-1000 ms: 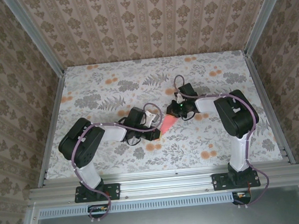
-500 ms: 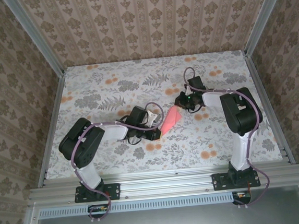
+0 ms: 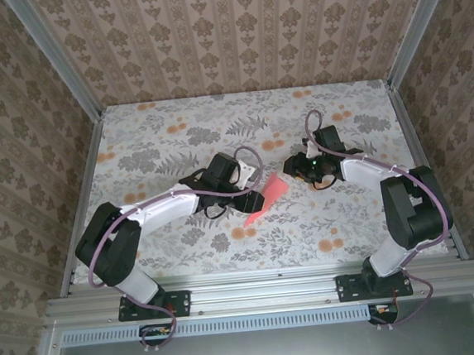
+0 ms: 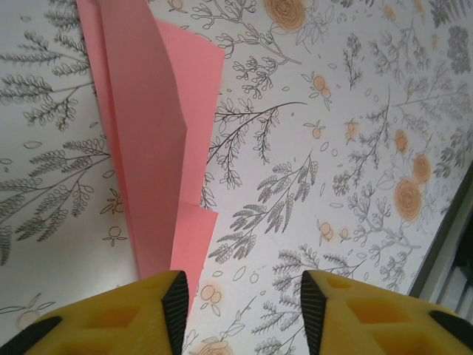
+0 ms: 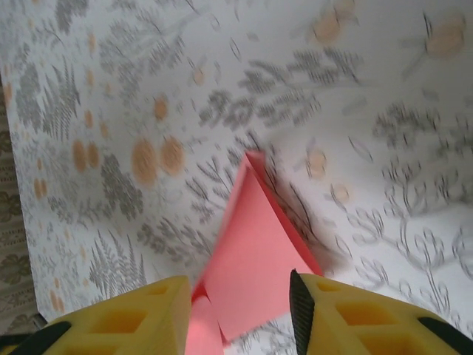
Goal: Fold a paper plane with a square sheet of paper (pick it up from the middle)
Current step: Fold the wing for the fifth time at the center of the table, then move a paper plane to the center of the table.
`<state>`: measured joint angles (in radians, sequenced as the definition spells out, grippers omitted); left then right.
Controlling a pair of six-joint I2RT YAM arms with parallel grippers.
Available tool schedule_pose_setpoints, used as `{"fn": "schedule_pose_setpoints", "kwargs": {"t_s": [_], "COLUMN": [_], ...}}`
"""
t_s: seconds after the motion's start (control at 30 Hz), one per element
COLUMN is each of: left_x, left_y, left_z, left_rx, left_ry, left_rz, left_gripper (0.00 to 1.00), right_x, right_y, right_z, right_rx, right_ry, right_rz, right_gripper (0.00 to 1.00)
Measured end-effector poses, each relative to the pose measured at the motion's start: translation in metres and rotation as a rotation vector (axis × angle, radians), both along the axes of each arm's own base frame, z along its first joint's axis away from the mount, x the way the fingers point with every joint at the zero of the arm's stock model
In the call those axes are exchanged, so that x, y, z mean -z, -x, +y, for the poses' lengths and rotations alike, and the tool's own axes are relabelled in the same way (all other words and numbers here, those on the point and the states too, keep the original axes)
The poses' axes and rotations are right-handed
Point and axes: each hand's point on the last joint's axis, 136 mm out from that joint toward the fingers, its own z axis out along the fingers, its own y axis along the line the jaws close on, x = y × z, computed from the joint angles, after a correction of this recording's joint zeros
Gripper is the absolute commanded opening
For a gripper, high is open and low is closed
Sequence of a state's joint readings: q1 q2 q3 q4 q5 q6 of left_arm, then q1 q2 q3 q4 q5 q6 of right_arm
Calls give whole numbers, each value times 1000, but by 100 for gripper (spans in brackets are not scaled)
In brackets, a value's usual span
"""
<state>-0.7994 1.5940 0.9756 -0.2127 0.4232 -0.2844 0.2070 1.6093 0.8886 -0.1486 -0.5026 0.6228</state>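
Near edge: a silver aluminium rail (image 3: pixel 255 290) runs across the front of the table and carries both arm bases.
Left arm: the black-and-white jointed left arm (image 3: pixel 153 211) reaches away and to the right, low over the table, with a purple cable along it.
Right arm: the matching right arm (image 3: pixel 409 204) bends away and to the left, toward the table's middle.
Left gripper: the left gripper (image 4: pixel 244 296) has yellow padded fingers (image 4: pixel 118 318) that stand well apart, clasping nothing. From above it (image 3: pixel 253 194) sits just left of the pink paper.
Paper plane: the coral-pink creased paper plane (image 3: pixel 265 198), a slim pointed triangle, lies in the middle of the table between the two grippers, slanting from near-left to far-right. In the left wrist view one long edge (image 4: pixel 148 148) runs down to the left finger; whether they touch I cannot tell.
Right gripper: the right gripper (image 5: pixel 240 296) also has its yellow fingers (image 5: pixel 355 318) parted, and the paper (image 5: pixel 251 251) lies on the table below, gripped by neither. From above it (image 3: pixel 291 166) is just beyond the paper's far end.
Table: a white table (image 3: pixel 175 133) printed with grey leaves and orange flowers.
Far: brown patterned wallpaper walls (image 3: pixel 233 37) enclose the table.
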Motion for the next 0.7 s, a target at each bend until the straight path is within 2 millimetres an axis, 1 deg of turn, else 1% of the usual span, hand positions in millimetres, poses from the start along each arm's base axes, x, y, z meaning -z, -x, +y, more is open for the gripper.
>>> {"fn": "schedule_pose_setpoints", "kwargs": {"t_s": [0.07,0.13,0.3,0.33,0.4,0.5,0.63,0.7], "left_x": [2,10,41,49,59,67,67,67], "left_y": [1,3,4,4,2,-1,-6,-7], "left_z": [3,6,13,15,19,22,24,25], "left_rx": [8,17,33,33,29,24,12,11], "left_ry": [-37,-83,-200,-227,-269,-301,-301,-298], "left_rz": [-12,-10,19,28,36,38,36,39], "left_gripper": [52,53,52,51,46,34,21,17], "right_x": [5,6,9,10,12,14,17,20], "right_y": [9,18,35,38,42,49,58,64], "right_z": [0,0,1,1,2,5,15,22], "right_rx": [-3,-5,-2,-1,3,-3,-23,-31], "right_ry": [-5,-21,-56,-59,-65,-68,-77,-88], "right_rz": [22,37,56,59,68,79,90,99], "right_gripper": [48,49,50,50,50,50,50,51]}}
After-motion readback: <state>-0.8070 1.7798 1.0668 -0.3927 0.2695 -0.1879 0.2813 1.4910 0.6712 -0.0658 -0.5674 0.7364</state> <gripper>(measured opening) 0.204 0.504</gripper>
